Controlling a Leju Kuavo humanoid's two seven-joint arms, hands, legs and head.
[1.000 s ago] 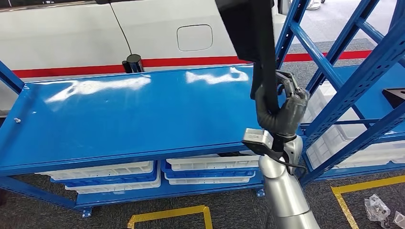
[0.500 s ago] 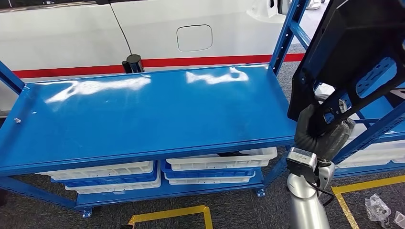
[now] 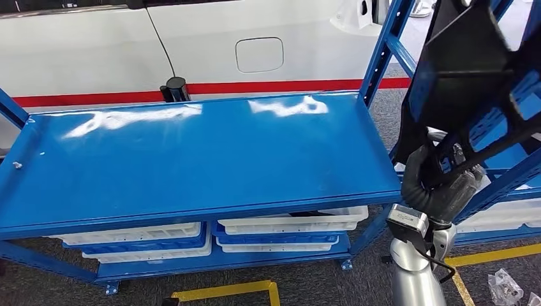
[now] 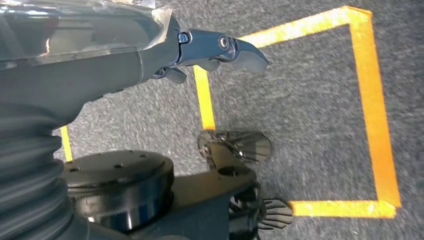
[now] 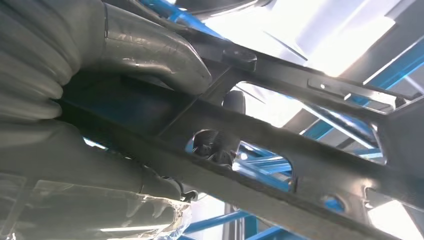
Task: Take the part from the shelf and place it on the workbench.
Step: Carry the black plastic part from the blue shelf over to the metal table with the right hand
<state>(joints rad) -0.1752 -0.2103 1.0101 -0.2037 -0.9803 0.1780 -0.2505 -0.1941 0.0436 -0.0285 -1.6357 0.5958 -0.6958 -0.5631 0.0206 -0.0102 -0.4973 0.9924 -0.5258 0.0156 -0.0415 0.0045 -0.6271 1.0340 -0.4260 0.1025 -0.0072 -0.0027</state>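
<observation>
The right hand (image 3: 440, 188) gripped the large black openwork metal part (image 3: 475, 70) at the frame's right, beside the glossy blue workbench (image 3: 191, 153). Swinging it risked striking the blue shelf upright (image 3: 383, 48). The left hand (image 4: 200, 47) hung empty, fingers loosely extended.

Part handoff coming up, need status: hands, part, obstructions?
Right hand grips black part, off the bench's right end. Left hand empty, low over floor. Bench top bare.
</observation>
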